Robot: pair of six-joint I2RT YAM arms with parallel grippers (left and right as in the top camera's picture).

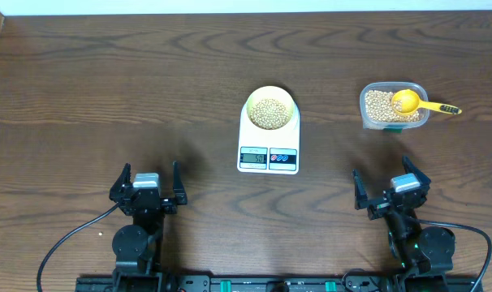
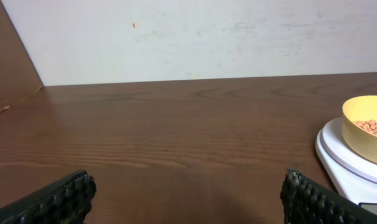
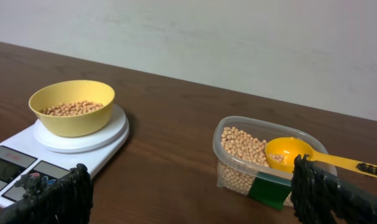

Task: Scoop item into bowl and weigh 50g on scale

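The pale yellow-green bowl [image 1: 269, 100] sits on the white scale [image 1: 269, 151] at the table's middle, with tan beans [image 1: 269, 113] inside. The bowl [image 3: 71, 107] and scale [image 3: 27, 163] also show at the left of the right wrist view, and at the right edge of the left wrist view [image 2: 367, 128]. More beans [image 3: 243, 144] fill a clear tub [image 1: 393, 106] at the right, with a yellow scoop [image 1: 409, 101] resting in it. My left gripper [image 1: 147, 186] is open and empty at the near left. My right gripper [image 1: 390, 191] is open and empty at the near right.
The scoop's handle [image 1: 442, 108] sticks out over the tub's right rim. The tub has a green label [image 3: 268, 189] on its near wall. Cables run from both grippers down to the front edge. A pale wall stands behind the table's far edge.
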